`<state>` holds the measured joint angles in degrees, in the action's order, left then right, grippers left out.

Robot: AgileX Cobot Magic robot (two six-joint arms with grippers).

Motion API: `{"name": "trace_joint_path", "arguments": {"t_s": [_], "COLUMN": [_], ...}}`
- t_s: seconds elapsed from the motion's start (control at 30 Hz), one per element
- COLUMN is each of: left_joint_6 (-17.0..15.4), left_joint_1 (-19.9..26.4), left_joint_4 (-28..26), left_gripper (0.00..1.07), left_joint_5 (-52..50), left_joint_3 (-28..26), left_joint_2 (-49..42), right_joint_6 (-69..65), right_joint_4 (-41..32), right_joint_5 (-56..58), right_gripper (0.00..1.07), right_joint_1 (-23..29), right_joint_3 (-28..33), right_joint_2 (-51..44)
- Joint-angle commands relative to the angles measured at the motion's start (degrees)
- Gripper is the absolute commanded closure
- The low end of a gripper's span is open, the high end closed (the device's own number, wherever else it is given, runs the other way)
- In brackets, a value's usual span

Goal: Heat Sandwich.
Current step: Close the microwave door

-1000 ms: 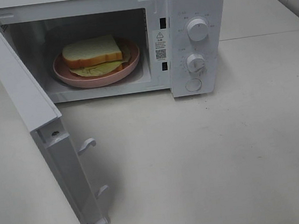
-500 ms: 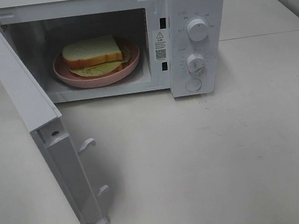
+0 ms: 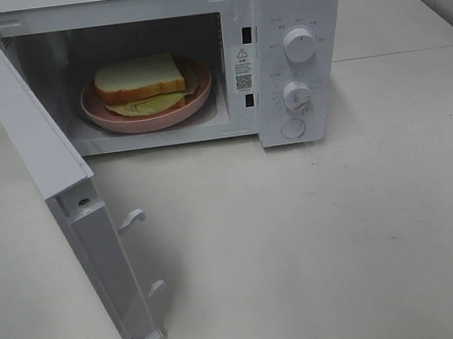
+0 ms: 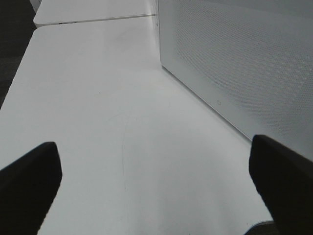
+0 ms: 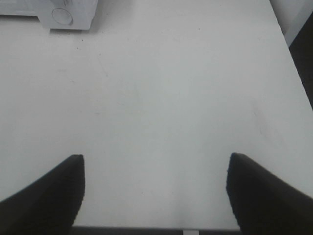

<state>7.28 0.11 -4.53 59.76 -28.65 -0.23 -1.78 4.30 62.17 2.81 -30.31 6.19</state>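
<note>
While the sandwich (image 3: 139, 79) is seen on its pink plate (image 3: 149, 119) inside the microwave (image 3: 293, 2), upper left of frame, the door (image 3: 96, 250) is found open
Both left gripper (image 4: 155, 171) and right gripper (image 5: 155, 188) are spread empty; the door should be pushed squarely at its free edge until latched

Exterior high: mounted above and in front, tilted down onto microwave (image 3: 296, 63), open door (image 3: 34, 134), table (image 3: 340, 230); mid distance.
Left wrist: behind left gripper (image 4: 156, 181), low, close over table, facing along microwave's perforated panel (image 4: 244, 63).
Right wrist: behind right gripper (image 5: 156, 191), higher, facing down onto table; microwave's front corner (image 5: 63, 14) far off.
All three share table, microwave.
</note>
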Motion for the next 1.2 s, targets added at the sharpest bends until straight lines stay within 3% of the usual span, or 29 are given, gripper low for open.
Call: {"name": "trace_joint_path", "arguments": {"t_s": [0.03, 0.3, 1.2], "left_joint_6": [-0.3, -0.3, -0.3], "left_joint_1": [0.2, 0.2, 0.2], "left_joint_4": [-0.2, -0.2, -0.2], "left_gripper": [0.05, 0.05, 0.05], "left_joint_5": [-0.8, -0.7, -0.7], "left_joint_3": [0.2, 0.2, 0.2], "left_joint_2": [-1.5, -1.5, -1.5], "right_joint_6": [1.8, 1.8, 1.8], "right_joint_4": [-1.9, -1.8, -1.8], "right_joint_5": [-2.8, -2.8, -2.8], "right_gripper": [0.31, 0.31, 0.31], "right_joint_1": [-1.0, -1.1, -1.1], "right_joint_3": [1.4, 1.4, 1.4], "right_joint_2": [-3.0, -8.0, -8.0]}}
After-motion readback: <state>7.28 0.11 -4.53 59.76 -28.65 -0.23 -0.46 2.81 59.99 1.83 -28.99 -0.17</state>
